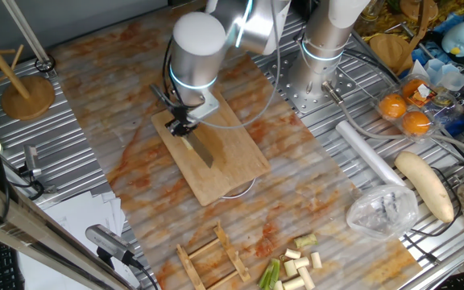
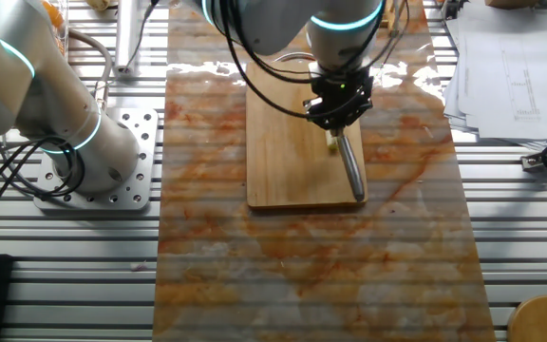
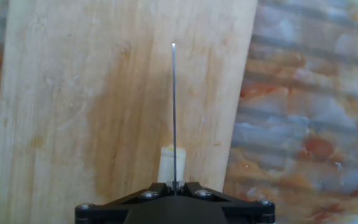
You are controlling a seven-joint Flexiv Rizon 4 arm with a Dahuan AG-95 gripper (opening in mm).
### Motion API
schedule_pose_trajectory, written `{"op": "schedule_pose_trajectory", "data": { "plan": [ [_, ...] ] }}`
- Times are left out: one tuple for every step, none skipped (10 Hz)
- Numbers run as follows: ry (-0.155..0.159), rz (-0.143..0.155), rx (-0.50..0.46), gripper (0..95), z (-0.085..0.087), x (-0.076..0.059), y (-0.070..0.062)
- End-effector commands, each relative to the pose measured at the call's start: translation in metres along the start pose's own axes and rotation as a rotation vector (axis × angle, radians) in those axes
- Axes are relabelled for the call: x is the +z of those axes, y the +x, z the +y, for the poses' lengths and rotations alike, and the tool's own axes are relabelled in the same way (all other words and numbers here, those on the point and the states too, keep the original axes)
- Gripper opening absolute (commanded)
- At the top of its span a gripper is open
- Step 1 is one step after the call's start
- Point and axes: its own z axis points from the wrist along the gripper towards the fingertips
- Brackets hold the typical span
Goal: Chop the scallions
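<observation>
My gripper is shut on a knife and holds it over the wooden cutting board. In the other fixed view the gripper points the blade toward the board's near edge. A short pale scallion piece lies under the blade near its heel. In the hand view the blade shows edge-on, straight ahead of the gripper, with the cream scallion piece beneath it on the board. Several more scallion segments lie off the board, at the table's front.
A long white radish, a crumpled plastic bag and oranges lie to the right. A small wooden rack stands in front of the board. A wooden stand is at the left, and the arm's base stands beside the mat.
</observation>
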Motion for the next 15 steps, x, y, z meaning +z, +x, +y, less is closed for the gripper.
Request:
{"op": "schedule_pose_trajectory", "data": {
  "plan": [
    [-0.034,-0.037,0.059,0.0,0.001,-0.002,0.000],
    [-0.044,-0.043,0.070,0.0,0.002,-0.002,0.001],
    [-0.049,-0.043,0.072,0.0,0.002,-0.002,0.001],
    [-0.050,-0.043,0.070,0.0,0.002,-0.002,0.001],
    [-0.050,-0.043,0.068,0.0,0.002,-0.002,0.001],
    [-0.053,-0.043,0.067,0.0,0.002,-0.002,0.001],
    [-0.056,-0.044,0.066,0.0,0.002,-0.002,0.001],
    [-0.055,-0.044,0.069,0.0,0.004,-0.002,0.001],
    [-0.056,-0.045,0.072,0.0,0.005,-0.001,0.000],
    [-0.055,-0.044,0.075,0.0,0.006,-0.001,0.000],
    [-0.054,-0.043,0.078,0.0,0.007,0.000,0.000],
    [-0.050,-0.043,0.081,0.0,0.006,0.002,0.001],
    [-0.047,-0.046,0.079,0.0,0.006,0.005,0.002],
    [-0.043,-0.050,0.083,0.0,0.006,0.009,0.004],
    [-0.040,-0.050,0.084,0.0,0.006,0.012,0.005]
  ]
}}
